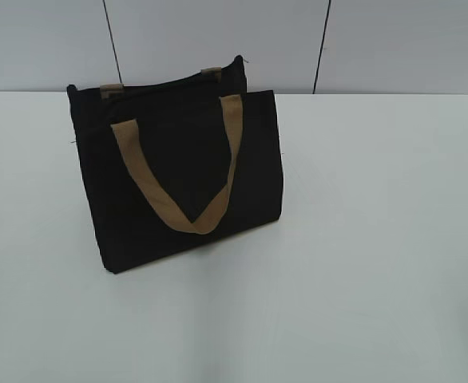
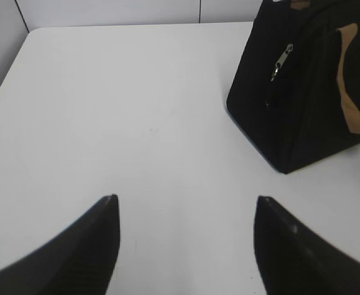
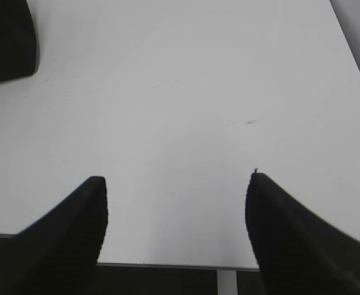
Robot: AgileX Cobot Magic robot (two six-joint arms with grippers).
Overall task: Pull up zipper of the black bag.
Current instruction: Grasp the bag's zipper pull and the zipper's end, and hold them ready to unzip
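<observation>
The black bag (image 1: 182,175) stands upright on the white table, left of centre in the exterior view, with a tan loop handle (image 1: 182,187) hanging down its front. In the left wrist view the bag (image 2: 303,110) is at the upper right, and the zipper's silver pull tab (image 2: 282,62) hangs on its narrow end. A corner of the bag (image 3: 5,40) shows at the top left of the right wrist view. My left gripper (image 2: 186,200) is open and empty over bare table, left of the bag. My right gripper (image 3: 175,178) is open and empty near the table's front edge.
The white table (image 1: 378,239) stretches around the bag. A grey panelled wall (image 1: 218,40) stands behind it. The table's front edge (image 3: 168,265) shows under my right gripper.
</observation>
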